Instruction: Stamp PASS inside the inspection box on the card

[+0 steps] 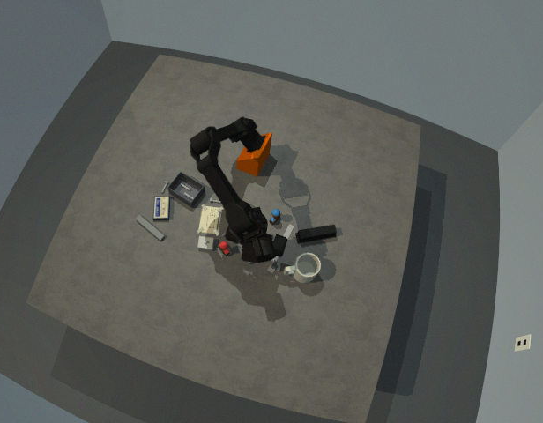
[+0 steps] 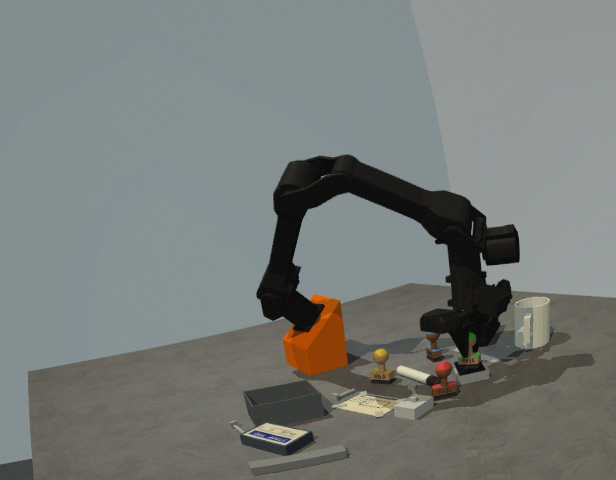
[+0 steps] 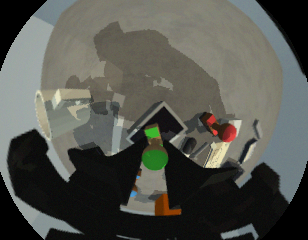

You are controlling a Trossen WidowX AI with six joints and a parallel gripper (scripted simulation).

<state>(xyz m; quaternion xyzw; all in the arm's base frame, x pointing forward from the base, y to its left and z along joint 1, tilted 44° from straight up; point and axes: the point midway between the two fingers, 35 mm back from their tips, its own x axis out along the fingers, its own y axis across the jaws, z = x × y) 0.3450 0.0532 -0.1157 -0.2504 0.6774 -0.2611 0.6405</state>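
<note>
My gripper [image 2: 468, 348] [image 3: 154, 140] is shut on the green-topped PASS stamp [image 2: 469, 360] [image 3: 154, 157], held upright by its handle. The stamp is over the black ink pad in its grey tray [image 2: 477, 376] [image 3: 178, 119]; its base is at or very near the ink surface, and contact cannot be told. In the top view the arm hides stamp and pad. The cream card [image 1: 210, 220] [image 2: 366, 405] lies flat with printed lines; its box is too small to read. The red-topped FAIL stamp [image 1: 223, 246] [image 2: 443, 370] [image 3: 227, 132] stands between card and pad.
A yellow-topped HOLD stamp [image 2: 380, 357], a blue-topped stamp [image 1: 275, 212] and a white marker [image 2: 413, 374] are near the pad. A pale mug [image 1: 303, 277] [image 2: 539, 325] stands beyond it. A grey block [image 1: 205, 243] [image 2: 411, 409] adjoins the card; a grey bin [image 2: 290, 409] is farther left.
</note>
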